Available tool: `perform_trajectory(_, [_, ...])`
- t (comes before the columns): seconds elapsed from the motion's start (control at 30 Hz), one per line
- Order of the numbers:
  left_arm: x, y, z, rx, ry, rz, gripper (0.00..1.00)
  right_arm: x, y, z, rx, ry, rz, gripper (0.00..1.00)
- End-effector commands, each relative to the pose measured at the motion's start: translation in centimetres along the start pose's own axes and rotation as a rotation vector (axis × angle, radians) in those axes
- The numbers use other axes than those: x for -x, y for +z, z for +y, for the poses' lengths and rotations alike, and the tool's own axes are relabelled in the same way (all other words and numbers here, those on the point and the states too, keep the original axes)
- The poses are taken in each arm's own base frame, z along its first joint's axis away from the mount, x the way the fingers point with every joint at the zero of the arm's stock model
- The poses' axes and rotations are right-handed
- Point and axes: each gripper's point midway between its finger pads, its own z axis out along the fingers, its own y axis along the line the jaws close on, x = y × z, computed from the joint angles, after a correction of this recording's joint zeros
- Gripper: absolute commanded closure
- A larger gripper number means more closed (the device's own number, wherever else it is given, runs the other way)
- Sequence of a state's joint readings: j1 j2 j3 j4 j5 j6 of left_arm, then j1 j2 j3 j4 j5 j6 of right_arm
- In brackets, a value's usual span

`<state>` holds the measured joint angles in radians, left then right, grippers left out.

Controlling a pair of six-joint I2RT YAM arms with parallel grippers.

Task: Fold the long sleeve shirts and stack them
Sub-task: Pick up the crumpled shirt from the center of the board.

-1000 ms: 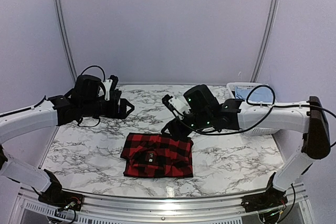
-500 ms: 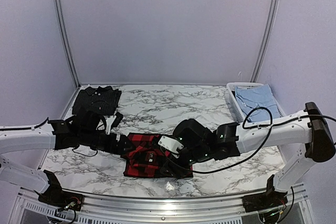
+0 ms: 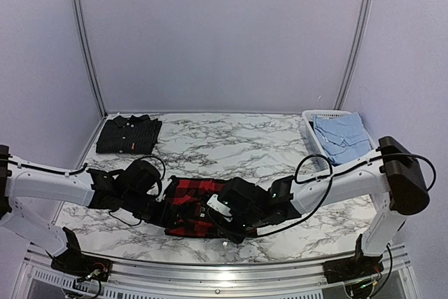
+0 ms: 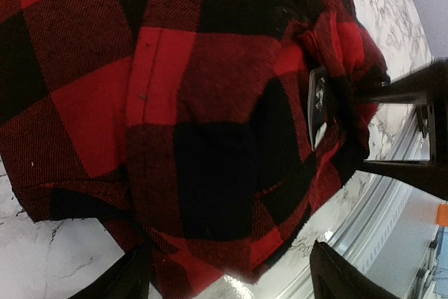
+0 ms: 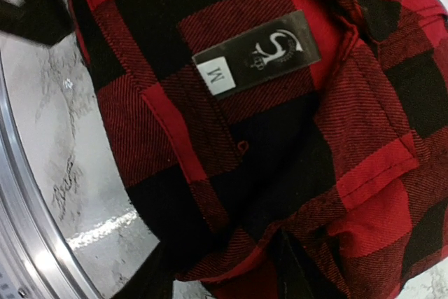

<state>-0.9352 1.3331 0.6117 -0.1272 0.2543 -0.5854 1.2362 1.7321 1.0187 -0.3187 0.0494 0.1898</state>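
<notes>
marble table (image 3: 294, 138) from above: my left gripper (image 3: 162, 208) and right gripper (image 3: 213, 215) are down low at either side of the folded plaid shirt (image 3: 192, 197). the charcoal shirt (image 3: 129, 133) lies folded well beyond my left gripper, at the far corner.

left wrist: jaws spread wide, the plaid shirt's edge between them, nothing clamped.

right wrist: the shirt's size label (image 5: 255, 54) sits just ahead. my fingers blend into the dark cloth, so i cannot tell their grip.

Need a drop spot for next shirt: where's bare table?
Bare marble tabletop: far centre, between dark charcoal shirt and white slotted plastic basket; near right corner. Crowded: near centre, left arm and right arm over red-and-black plaid shirt.
</notes>
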Motion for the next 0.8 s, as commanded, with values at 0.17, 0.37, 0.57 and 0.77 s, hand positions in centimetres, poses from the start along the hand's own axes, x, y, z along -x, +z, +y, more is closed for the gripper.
perform_trajectory(0.17, [3.1, -0.3, -1.7, -0.002, 0.043, -0.066, 0.73, 3.4, -1.4, -1.0, -0.085, 0.069, -0.099, 0.89])
perform_trajectory(0.37, [4.8, -1.6, -3.0, -0.02, 0.074, -0.122, 1.0, 5.2, -3.2, -1.9, -0.146, 0.072, -0.136, 1.0])
perform_trajectory(0.57, [6.5, -3.0, -4.0, -0.02, 0.104, -0.171, 1.0, 6.9, -4.7, -2.9, -0.18, 0.09, -0.163, 1.0])
perform_trajectory(0.77, [8.8, -4.3, -4.0, 0.029, 0.109, -0.255, 1.0, 8.8, -6.2, -5.9, -0.223, 0.164, -0.218, 1.0])
